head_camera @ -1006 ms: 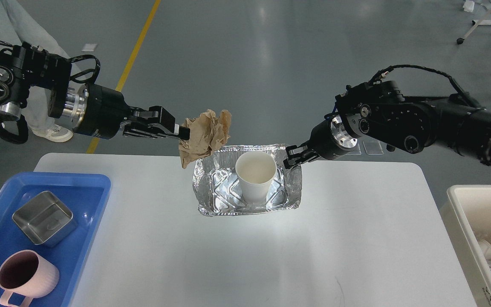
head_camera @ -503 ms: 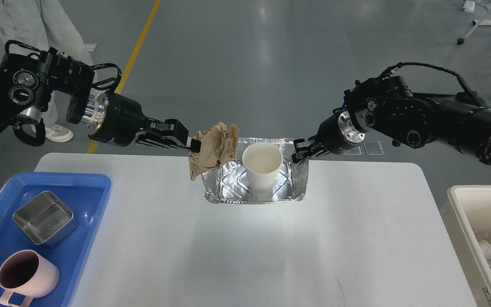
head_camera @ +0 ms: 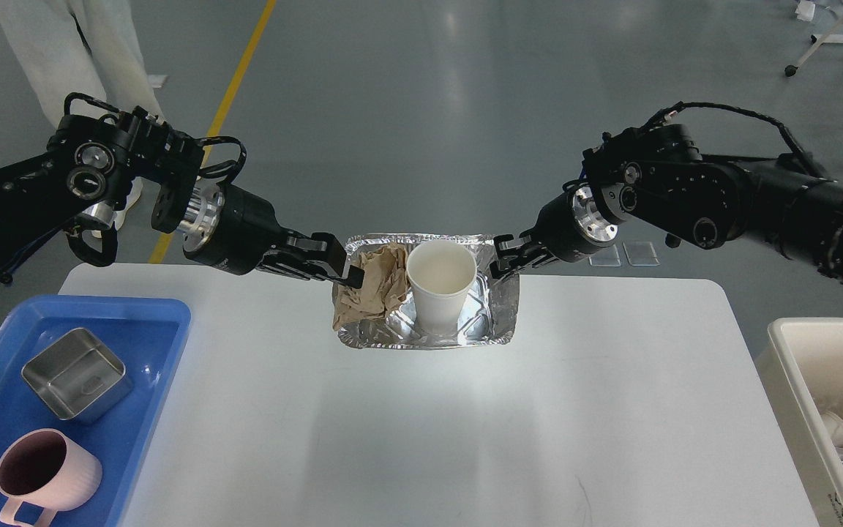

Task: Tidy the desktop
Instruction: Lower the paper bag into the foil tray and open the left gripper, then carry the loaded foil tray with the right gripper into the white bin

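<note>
- The desktop [head_camera: 421, 424], a large smooth whitish-grey rectangular tabletop with rounded corners, fills the lower middle of the head view, its near half bare.
- The left gripper [head_camera: 352, 277] is pinched on a crumpled brown paper wad [head_camera: 374, 293], which lies in the left end of a shiny rectangular foil tray [head_camera: 498, 322].
- The right gripper [head_camera: 500, 265] is at the tray's right rim; its fingers clamp the foil.
- An upright white paper cup [head_camera: 440, 293] stands in the tray, just beside the wad.
- The tray is held in the air above the desktop's far edge, in the middle.
- At the left, a blue plastic tray [head_camera: 143, 344] holds a square steel tin [head_camera: 76, 373] and a pink ribbed mug [head_camera: 45, 476].
- At the right is a cream plastic bin [head_camera: 795, 366].
</note>
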You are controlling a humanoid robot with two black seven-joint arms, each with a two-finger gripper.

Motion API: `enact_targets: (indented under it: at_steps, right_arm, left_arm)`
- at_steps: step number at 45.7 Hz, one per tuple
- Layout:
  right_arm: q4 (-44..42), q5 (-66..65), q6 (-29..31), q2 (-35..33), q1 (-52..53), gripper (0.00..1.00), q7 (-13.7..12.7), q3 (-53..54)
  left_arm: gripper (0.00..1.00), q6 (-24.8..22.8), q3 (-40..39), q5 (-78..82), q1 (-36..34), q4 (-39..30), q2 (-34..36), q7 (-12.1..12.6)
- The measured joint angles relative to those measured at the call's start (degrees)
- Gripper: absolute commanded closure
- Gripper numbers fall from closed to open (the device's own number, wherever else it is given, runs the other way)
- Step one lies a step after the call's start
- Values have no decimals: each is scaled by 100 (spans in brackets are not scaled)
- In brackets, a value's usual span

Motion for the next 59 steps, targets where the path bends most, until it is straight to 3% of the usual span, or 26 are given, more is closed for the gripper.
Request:
enact_targets:
  at_steps: [6,15,28,51,59]
  right_arm:
    - [16,6,0,88,31,100,0,13]
    - [33,10,8,102,54,100,0,17]
    - [34,10,9,61,34,100,0,16]
    - [-9,388,9,-218,-183,100,0,6]
    - [-28,785,-6,-562,-392,100,-11,6]
  left_arm:
    - [96,0,3,35,5,111,-173,16]
    - [74,0,4,93,16,236,-304,125]
    - [65,0,2,78,17,242,-183,134]
    - [62,0,-568,-120,-18,256,221,116]
    - [62,0,-829,-342,18,589,439,116]
